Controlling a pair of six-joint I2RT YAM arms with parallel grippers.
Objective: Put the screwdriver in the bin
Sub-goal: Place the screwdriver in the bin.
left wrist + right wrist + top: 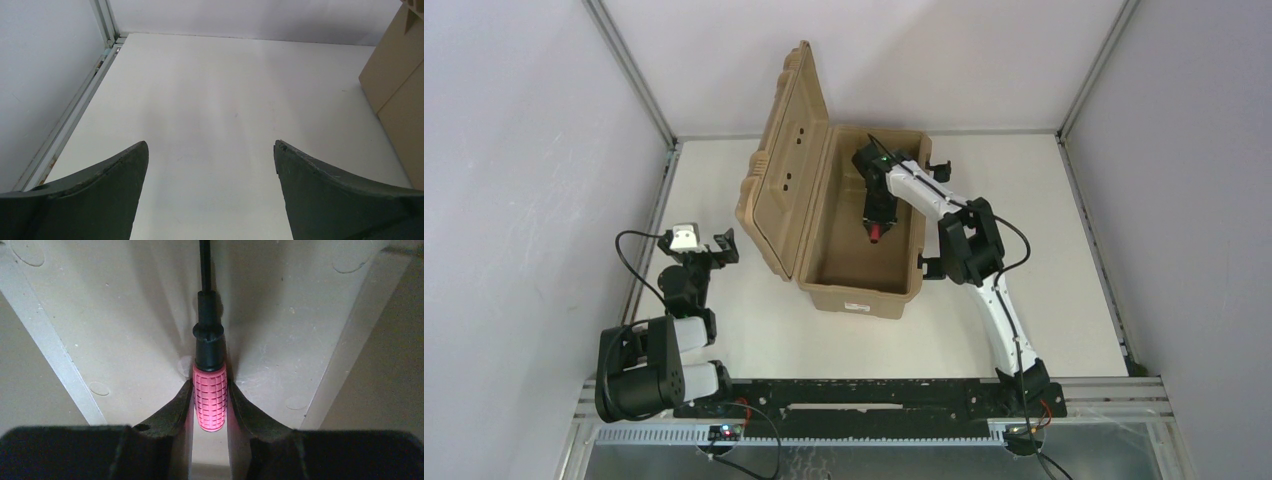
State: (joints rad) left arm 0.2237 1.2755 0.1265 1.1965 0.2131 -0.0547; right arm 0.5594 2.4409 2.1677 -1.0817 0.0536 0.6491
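The tan bin [864, 292] stands open in the middle of the table, its ribbed lid [789, 160] raised to the left. My right gripper [876, 228] reaches down inside it and is shut on the screwdriver [876, 234]. In the right wrist view the fingers [172, 407] clamp the red gridded handle [210, 397] from both sides, with the black shaft [205, 265] pointing away over the bin's floor [125, 330]. My left gripper [707, 252] is open and empty over bare table, left of the bin; its view shows wide-apart fingers [105, 190].
White walls with metal frame rails [656, 215] enclose the table on the left, back and right. The bin's side [400, 105] shows at the right edge of the left wrist view. Black latches [939, 165] stick out on the bin's right side.
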